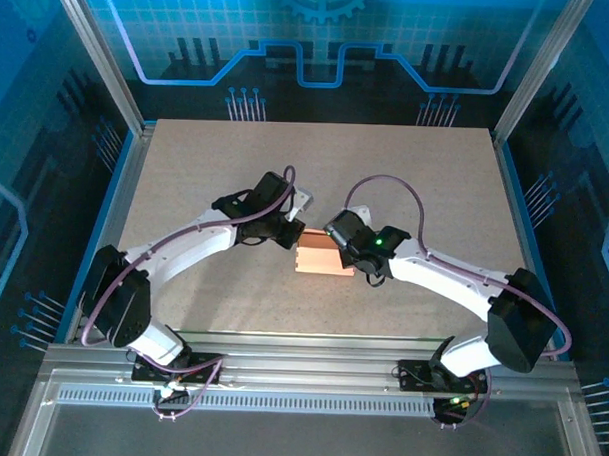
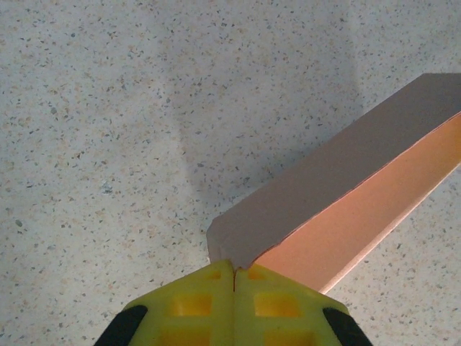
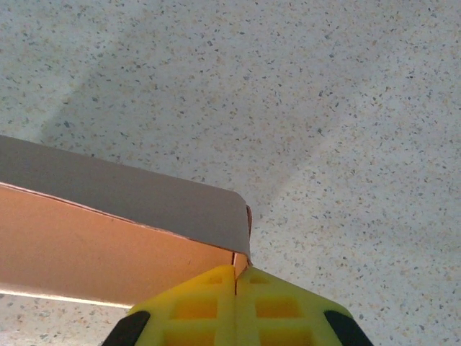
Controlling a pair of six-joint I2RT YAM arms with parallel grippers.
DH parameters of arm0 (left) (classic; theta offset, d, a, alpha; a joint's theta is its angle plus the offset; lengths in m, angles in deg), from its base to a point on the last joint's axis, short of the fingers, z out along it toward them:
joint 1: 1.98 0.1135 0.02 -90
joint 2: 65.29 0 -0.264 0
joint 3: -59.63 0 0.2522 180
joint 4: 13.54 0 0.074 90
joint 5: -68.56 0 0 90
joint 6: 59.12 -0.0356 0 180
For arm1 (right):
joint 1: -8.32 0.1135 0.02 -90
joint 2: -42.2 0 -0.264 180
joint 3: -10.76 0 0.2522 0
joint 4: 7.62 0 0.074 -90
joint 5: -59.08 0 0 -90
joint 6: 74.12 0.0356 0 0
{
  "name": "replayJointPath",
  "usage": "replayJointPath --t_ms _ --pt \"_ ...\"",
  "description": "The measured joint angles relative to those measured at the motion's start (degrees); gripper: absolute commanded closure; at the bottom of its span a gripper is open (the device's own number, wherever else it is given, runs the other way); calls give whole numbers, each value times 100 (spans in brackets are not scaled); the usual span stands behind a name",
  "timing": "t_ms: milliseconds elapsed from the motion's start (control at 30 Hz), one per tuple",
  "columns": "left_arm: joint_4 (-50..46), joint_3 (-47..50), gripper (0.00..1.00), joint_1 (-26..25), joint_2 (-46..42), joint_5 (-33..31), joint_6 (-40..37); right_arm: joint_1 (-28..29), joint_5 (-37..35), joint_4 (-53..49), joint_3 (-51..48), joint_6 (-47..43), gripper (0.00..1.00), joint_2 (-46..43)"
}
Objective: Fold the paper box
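The paper box [image 1: 321, 259] is a small salmon-orange rectangle held up above mid-table between my two grippers. My left gripper [image 1: 295, 238] meets its left end and my right gripper [image 1: 350, 257] its right end. In the left wrist view the yellow fingers [image 2: 209, 306] are pressed together, and a corner of the box's grey-shaded top flap [image 2: 338, 166] runs into the seam at the left gripper [image 2: 234, 269]. In the right wrist view the right gripper [image 3: 235, 272] is likewise shut, with the box's [image 3: 101, 245] end wall pinched between its tips. The box's orange side faces both cameras.
The speckled beige table [image 1: 237, 166] is bare around the box. Metal frame posts and blue panels bound it at the back and sides. Purple cables loop above both arms, with the arm bases on the rail at the near edge.
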Motion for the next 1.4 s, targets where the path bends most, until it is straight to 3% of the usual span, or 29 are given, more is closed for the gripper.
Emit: replayJointPath --t_ms 467,533,600,1033,1233,1400 --pt "-111 13 100 0 15 61 -63 24 -76 -63 44 -33 92 15" --pt "-114 42 100 -2 15 66 -98 24 -74 -63 48 -35 93 11" --pt "-109 50 100 0 15 63 -120 24 -79 -66 70 -35 100 9" --pt "348 424 99 -70 -118 -125 -227 22 -55 -151 153 -31 100 -96" --pt "616 529 82 -76 -205 -184 -216 20 -59 -133 153 -7 100 -175" --pt "809 614 83 -96 -304 -188 -208 20 -72 291 -225 37 100 -444"
